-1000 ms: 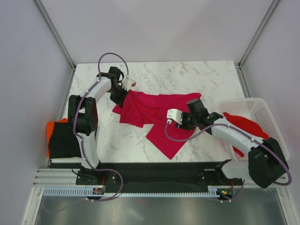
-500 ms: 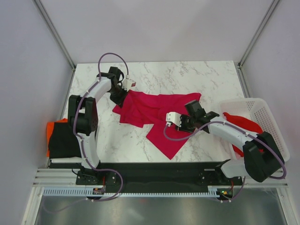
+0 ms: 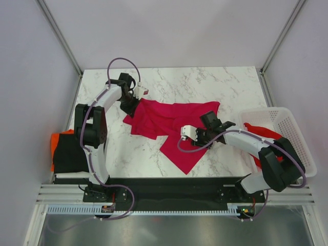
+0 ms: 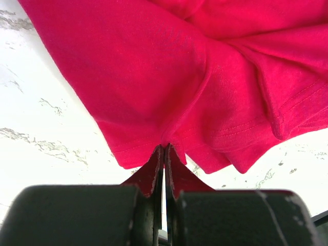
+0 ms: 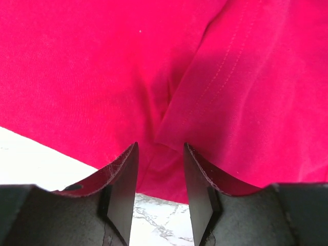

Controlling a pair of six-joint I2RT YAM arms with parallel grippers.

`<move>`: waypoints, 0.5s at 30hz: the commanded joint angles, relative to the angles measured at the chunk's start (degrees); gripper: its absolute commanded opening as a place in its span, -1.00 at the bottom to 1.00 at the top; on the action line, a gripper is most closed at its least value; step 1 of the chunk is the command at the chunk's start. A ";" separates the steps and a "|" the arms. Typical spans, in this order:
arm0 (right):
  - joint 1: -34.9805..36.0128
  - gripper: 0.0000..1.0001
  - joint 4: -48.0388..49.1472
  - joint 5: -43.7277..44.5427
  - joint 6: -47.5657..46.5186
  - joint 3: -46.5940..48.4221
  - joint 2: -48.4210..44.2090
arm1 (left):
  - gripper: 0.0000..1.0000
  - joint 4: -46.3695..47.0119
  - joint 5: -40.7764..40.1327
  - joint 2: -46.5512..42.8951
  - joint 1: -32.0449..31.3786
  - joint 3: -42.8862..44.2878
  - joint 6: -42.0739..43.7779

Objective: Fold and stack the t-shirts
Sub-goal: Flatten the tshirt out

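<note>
The crimson-pink t-shirt lies rumpled on the middle of the marble surface. The left jaws are clamped together on its far-left hem; the right jaws stand apart over a crease near its right side. A red t-shirt sits in the white basket

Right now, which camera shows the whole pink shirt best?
The top external view: only there the crimson-pink shirt shows whole, lying crumpled. The left wrist view shows one pinched hem corner; the right wrist view, just a fold of cloth.
</note>
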 commanded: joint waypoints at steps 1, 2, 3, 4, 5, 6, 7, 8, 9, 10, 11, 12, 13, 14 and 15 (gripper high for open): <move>0.32 -0.03 0.89 -2.36 -1.61 2.16 0.97 | -0.95 0.65 -0.61 -0.07 0.39 0.13 -1.33; 0.32 -0.03 0.89 -2.35 -1.61 2.24 1.15 | -0.95 0.74 -0.43 -0.07 0.48 0.13 -1.33; 0.32 -0.03 0.98 -2.35 -1.61 2.42 1.33 | -0.96 0.65 -0.52 -0.07 0.39 0.04 -1.33; 0.32 -0.03 1.15 -2.27 -1.61 2.42 1.67 | -0.96 0.65 -0.52 0.01 0.39 0.04 -1.33; 0.32 -0.03 1.33 -2.18 -1.52 2.42 1.77 | -0.95 0.65 -0.52 0.01 0.39 0.04 -1.33; 0.32 -0.04 1.59 -2.18 -1.43 2.42 1.94 | -0.95 0.65 -0.52 0.10 0.39 0.13 -1.42; 0.32 -0.04 1.68 -2.18 -1.26 2.51 2.38 | -0.95 0.74 -0.52 0.19 0.48 0.13 -1.34; 0.32 -0.06 2.11 -1.92 -0.91 2.59 2.56 | -0.95 0.74 -0.43 0.19 0.39 0.13 -1.33; 0.32 -0.07 2.29 -1.74 -0.56 2.68 2.82 | -0.96 0.65 -0.60 0.19 0.48 0.13 -1.42; 0.32 -0.08 2.47 -1.74 -0.47 2.77 3.26 | -0.95 0.65 -0.61 0.28 0.39 0.22 -1.42; 0.32 -0.09 2.64 -1.74 -0.21 2.86 3.52 | -0.95 0.65 -0.52 0.28 0.39 0.22 -1.42; 0.32 -0.10 2.65 -1.74 0.15 3.21 3.79 | -0.95 0.74 -0.43 0.28 0.48 0.22 -1.42; 0.32 -0.11 2.65 -1.74 0.41 3.47 4.40 | -0.95 0.65 -0.43 0.36 0.39 0.04 -1.42; 0.24 -0.13 2.82 -1.65 0.59 3.82 4.75 | -0.95 0.74 -0.43 0.36 0.39 0.13 -1.42; 0.32 -0.20 2.73 -1.65 0.94 4.09 5.02 | -0.95 0.65 -0.52 0.45 0.39 0.13 -1.42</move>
